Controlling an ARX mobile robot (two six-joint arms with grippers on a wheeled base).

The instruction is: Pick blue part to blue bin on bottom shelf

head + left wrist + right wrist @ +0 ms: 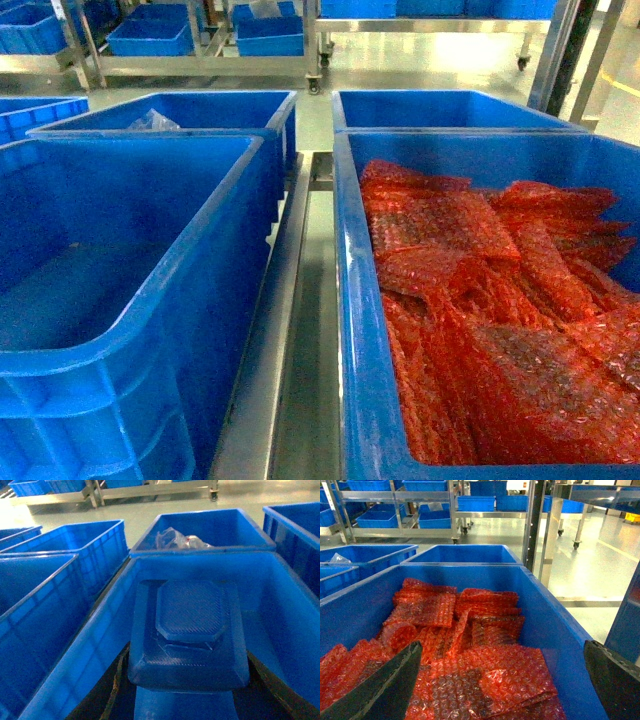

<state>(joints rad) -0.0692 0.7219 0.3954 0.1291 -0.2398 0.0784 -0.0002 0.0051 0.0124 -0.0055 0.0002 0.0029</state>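
The left gripper (187, 700) has its jaws closed on the blue part (187, 630), holding it over the blue bin (280, 610). The right gripper (500, 680) is wide open and holds nothing, above the red bubble bags (470, 645). The carry step looks nearly done. Next the left gripper should go lower toward 12 o'clock and let go.

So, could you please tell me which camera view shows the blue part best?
The left wrist-mounted view: the blue part fills its centre, held over a blue bin by the left hand. Head and right wrist-mounted views show no blue part, only bins and red bubble wrap.
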